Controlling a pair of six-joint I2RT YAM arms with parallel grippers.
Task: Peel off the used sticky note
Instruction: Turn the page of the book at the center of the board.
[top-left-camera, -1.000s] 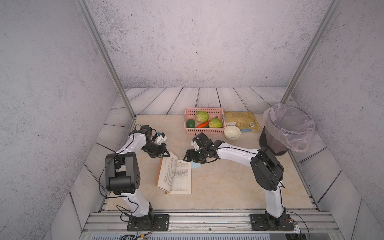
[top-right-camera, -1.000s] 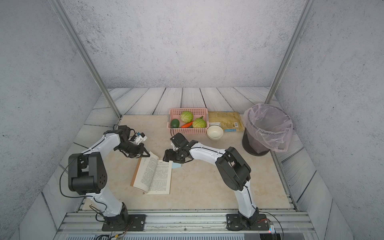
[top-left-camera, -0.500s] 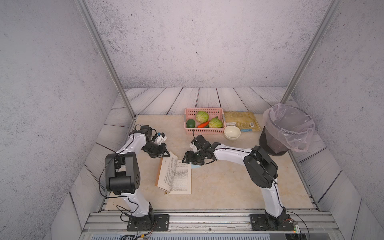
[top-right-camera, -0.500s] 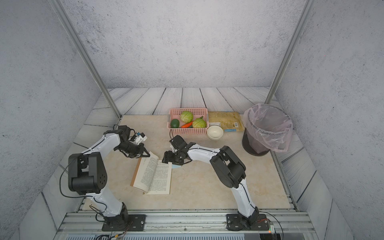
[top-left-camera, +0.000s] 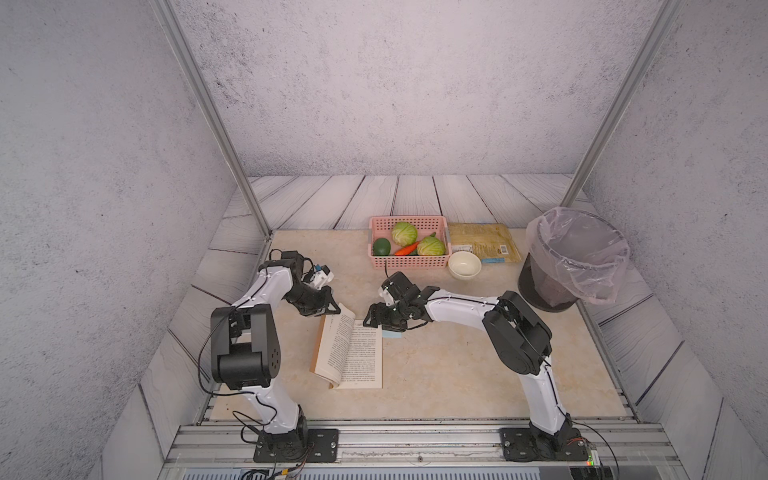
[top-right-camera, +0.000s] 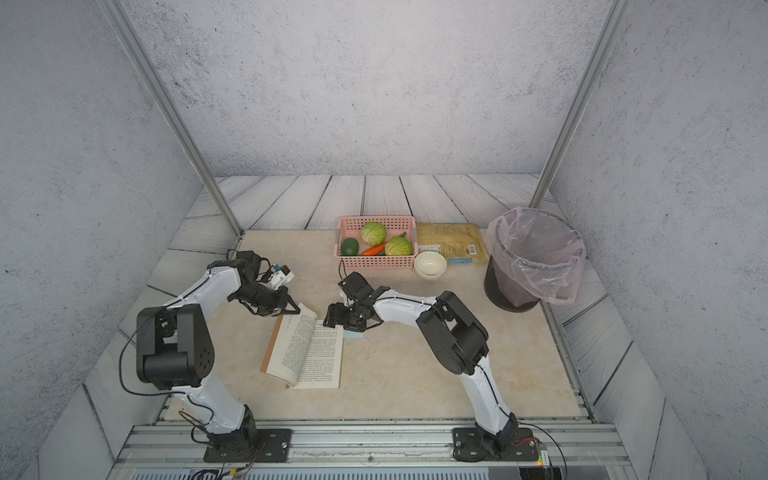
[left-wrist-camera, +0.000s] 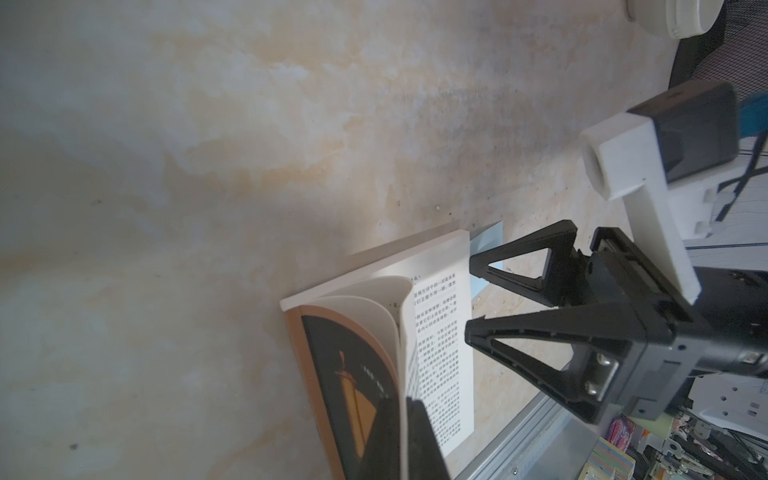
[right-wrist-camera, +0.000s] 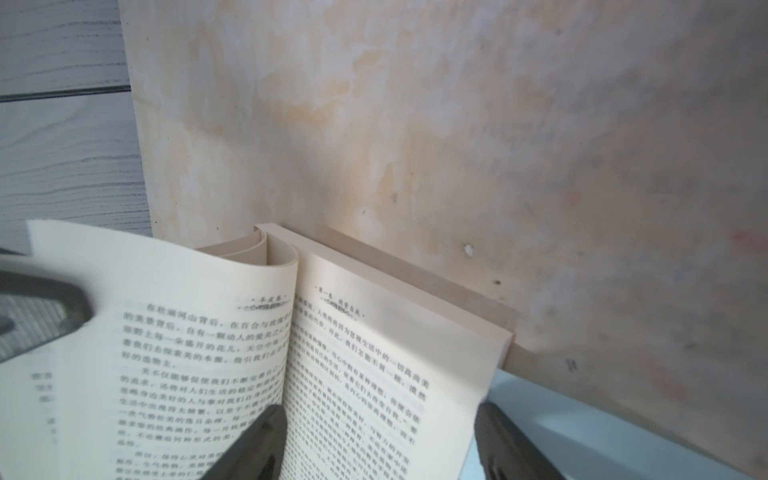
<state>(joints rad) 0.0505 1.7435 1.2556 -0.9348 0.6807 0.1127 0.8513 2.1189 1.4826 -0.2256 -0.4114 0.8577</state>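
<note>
An open book (top-left-camera: 353, 357) (top-right-camera: 311, 353) lies on the beige table in both top views. A light blue sticky note (top-left-camera: 392, 334) (top-right-camera: 355, 334) pokes out past the far corner of its right page, also showing in the wrist views (left-wrist-camera: 486, 245) (right-wrist-camera: 582, 428). My left gripper (top-left-camera: 332, 309) (top-right-camera: 293, 309) (left-wrist-camera: 405, 440) is shut on a left-hand page, holding it lifted and curled. My right gripper (top-left-camera: 374, 320) (top-right-camera: 332, 320) (left-wrist-camera: 468, 297) (right-wrist-camera: 378, 449) stands open low over the right page's far end. One finger (right-wrist-camera: 498, 440) is at the page edge beside the note.
At the back stand a pink basket (top-left-camera: 409, 262) with cabbages, a carrot and an avocado, a white bowl (top-left-camera: 464, 264) and a flat yellow packet (top-left-camera: 482, 243). A dark bin with a plastic liner (top-left-camera: 573, 257) stands at the back right.
My right gripper has crept a little to the left and nearer over the book's far corner, its elbow folding in. The left arm and the held page have not moved.
</note>
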